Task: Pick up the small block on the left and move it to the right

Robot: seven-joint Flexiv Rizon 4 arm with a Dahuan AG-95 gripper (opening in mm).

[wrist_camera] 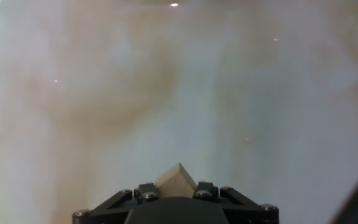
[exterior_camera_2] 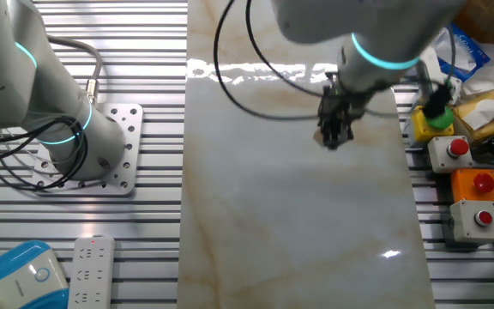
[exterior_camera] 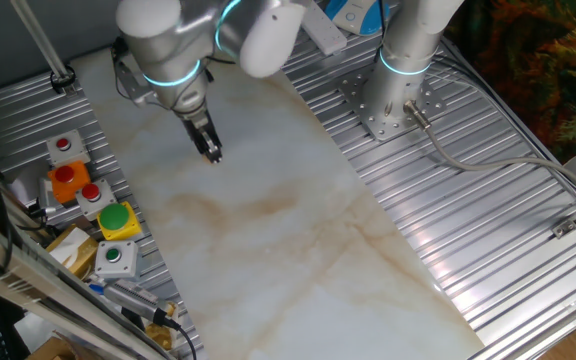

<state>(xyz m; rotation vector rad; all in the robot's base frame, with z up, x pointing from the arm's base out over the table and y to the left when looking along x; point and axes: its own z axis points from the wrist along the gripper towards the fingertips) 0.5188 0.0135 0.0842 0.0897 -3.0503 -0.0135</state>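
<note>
The small block (wrist_camera: 176, 180) is a tiny light tan wooden cube. In the hand view it sits between my two fingers, one corner pointing up, at the bottom middle of the frame. My gripper (exterior_camera: 212, 153) is shut on it, just above the marble slab (exterior_camera: 268, 240) near its far left part. In the other fixed view the gripper (exterior_camera_2: 333, 139) hangs over the slab's right side, close to the button boxes. The block is just a small tan speck at my fingertips in one fixed view.
A row of push-button boxes lies along the slab's edge: red (exterior_camera: 63, 147), orange (exterior_camera: 68, 180), a yellow box with a green button (exterior_camera: 116, 220), and a green one (exterior_camera: 114, 257). My own arm's base (exterior_camera: 393, 95) stands on the ribbed metal table.
</note>
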